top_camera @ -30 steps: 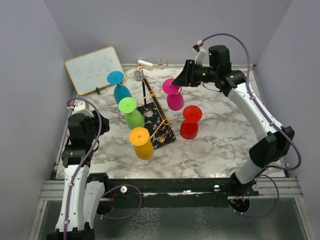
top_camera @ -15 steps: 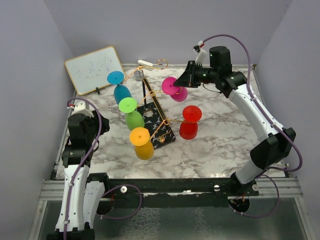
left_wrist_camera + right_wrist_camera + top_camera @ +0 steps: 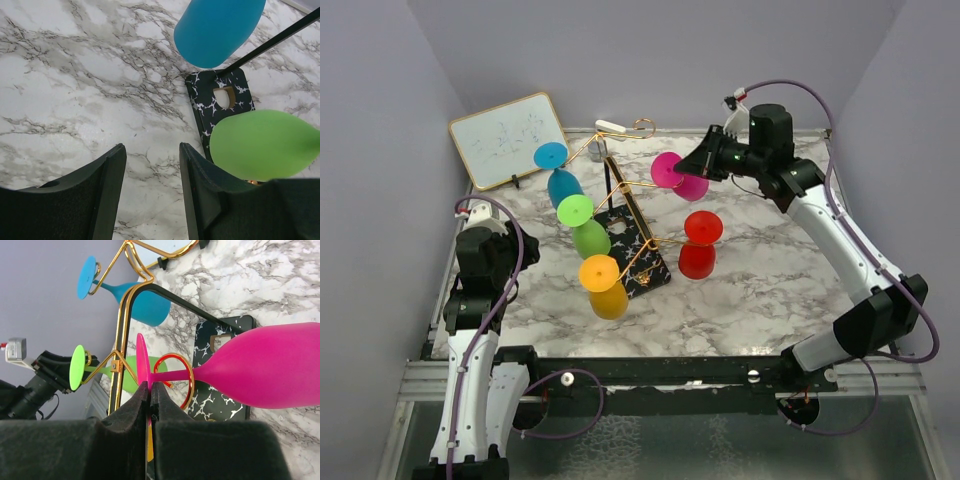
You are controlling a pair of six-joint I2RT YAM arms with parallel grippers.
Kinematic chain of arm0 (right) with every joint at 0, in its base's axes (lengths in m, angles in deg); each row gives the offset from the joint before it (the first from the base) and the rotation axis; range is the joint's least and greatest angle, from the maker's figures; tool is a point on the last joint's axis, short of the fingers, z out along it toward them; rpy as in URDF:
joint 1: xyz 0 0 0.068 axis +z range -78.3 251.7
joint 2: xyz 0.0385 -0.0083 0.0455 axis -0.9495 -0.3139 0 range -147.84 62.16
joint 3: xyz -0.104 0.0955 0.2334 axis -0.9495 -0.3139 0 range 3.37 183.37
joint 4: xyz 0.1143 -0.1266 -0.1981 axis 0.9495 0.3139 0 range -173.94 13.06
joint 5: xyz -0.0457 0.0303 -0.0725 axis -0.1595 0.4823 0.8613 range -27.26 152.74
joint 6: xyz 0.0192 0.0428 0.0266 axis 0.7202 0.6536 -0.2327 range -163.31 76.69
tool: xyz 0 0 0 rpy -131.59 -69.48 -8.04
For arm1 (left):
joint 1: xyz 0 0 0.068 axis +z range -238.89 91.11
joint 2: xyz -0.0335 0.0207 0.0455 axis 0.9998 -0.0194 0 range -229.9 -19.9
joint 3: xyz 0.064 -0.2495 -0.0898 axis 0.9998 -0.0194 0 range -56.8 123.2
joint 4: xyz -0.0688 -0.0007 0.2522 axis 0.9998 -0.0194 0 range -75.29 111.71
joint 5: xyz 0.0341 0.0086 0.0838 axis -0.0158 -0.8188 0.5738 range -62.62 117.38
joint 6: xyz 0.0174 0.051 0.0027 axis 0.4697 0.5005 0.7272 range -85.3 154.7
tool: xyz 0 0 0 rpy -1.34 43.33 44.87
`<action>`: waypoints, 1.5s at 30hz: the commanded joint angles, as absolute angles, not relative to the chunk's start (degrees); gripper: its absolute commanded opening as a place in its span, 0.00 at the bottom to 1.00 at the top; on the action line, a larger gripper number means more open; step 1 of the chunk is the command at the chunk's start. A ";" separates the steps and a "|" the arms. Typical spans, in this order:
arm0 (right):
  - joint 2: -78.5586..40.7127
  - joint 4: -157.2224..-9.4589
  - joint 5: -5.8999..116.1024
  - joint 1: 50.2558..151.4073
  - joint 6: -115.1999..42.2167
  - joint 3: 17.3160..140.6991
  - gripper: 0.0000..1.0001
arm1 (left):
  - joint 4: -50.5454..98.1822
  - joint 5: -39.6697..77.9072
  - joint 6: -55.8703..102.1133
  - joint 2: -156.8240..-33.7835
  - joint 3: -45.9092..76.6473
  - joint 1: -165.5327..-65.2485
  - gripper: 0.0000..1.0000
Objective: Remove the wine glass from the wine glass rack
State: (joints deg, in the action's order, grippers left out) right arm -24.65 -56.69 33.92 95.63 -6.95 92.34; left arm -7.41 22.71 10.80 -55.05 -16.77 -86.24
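Grasp step: right tool (image 3: 150,388) clamps pink plastic wine glass (image 3: 265,365) by its foot; left tool (image 3: 150,155) open, idle. Next: slide stem off gold wire rack (image 3: 121,315).

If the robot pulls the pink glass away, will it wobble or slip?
The pink glass looks like opaque plastic, so it is probably stiff and light. The right gripper pinches only its thin foot, bowl sticking out sideways, so it may swivel. Laid down, it would likely roll.
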 commanded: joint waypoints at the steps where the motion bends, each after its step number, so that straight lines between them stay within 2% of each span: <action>1: -19.73 -61.77 38.34 94.80 -3.00 88.96 0.02 | -6.32 23.25 10.33 -54.82 -16.54 -86.52 0.49; 7: -17.42 -63.13 32.96 94.18 -2.42 86.18 0.02 | -6.17 22.97 10.27 -54.82 -16.58 -86.60 0.50; 13: -19.05 -63.94 21.06 94.25 -2.76 86.49 0.02 | -6.15 22.94 10.34 -54.78 -16.61 -86.65 0.57; 24: -23.61 -65.52 14.70 94.30 -1.98 87.84 0.02 | -6.22 23.07 10.31 -54.63 -16.54 -86.66 0.58; 38: -32.68 -67.74 14.16 94.38 -1.76 98.14 0.02 | -6.28 23.59 10.31 -54.52 -16.50 -86.66 0.58; 45: -36.57 -65.69 23.43 94.38 -5.02 105.03 0.02 | -6.43 23.73 10.35 -54.62 -16.38 -86.61 0.58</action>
